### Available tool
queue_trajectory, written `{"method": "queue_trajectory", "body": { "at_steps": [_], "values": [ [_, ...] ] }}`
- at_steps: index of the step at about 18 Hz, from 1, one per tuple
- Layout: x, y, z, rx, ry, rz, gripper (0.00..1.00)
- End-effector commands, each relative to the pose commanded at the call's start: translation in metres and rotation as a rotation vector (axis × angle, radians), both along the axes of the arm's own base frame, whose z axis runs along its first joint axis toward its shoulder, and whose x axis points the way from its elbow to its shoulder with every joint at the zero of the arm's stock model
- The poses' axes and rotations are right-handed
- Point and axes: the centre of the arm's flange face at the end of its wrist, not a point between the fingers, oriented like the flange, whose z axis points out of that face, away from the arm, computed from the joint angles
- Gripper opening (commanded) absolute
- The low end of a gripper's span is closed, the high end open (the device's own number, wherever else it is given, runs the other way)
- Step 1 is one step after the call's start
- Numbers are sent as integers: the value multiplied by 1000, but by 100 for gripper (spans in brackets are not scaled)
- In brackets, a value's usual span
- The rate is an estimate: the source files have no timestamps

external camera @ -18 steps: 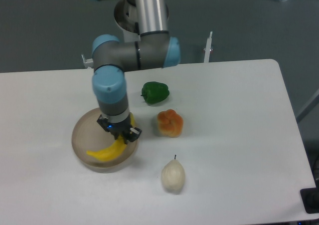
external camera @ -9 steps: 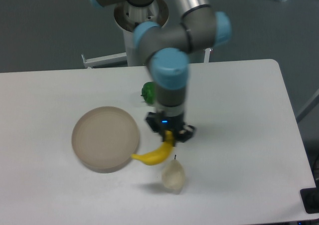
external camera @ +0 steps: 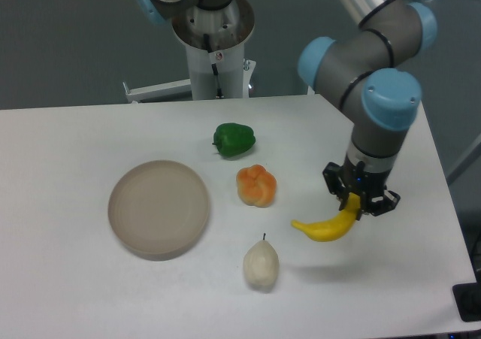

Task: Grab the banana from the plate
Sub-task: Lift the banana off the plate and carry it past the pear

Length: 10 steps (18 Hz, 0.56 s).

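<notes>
My gripper (external camera: 358,201) is shut on the upper end of the bright yellow banana (external camera: 328,228) and holds it in the air above the right part of the table; a faint shadow lies below it. The banana hangs down and to the left from the fingers. The round beige-tan plate (external camera: 158,207) lies at the left of the table with nothing on it, far to the left of the gripper.
A green pepper (external camera: 234,139) lies behind the middle of the table. An orange fruit (external camera: 256,186) sits right of the plate. A pale cream pear (external camera: 260,264) stands near the front. The arm's base column (external camera: 213,49) rises behind the table. The table's right edge is close to the gripper.
The gripper has lifted the banana off the plate and carried it to the right, past the orange fruit and the pear. The plate is left bare.
</notes>
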Motion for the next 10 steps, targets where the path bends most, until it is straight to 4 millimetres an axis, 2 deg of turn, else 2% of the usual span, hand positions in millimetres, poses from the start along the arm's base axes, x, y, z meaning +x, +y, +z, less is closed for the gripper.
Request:
{"method": "queue_trajectory", "body": {
  "at_steps": [1,5,10],
  "values": [
    [2,-1,-4,-33,-11,-51,7],
    [-6,3,8,-49,37,-103,7],
    [-6,4,10,-47,42,-105,6]
  ]
}}
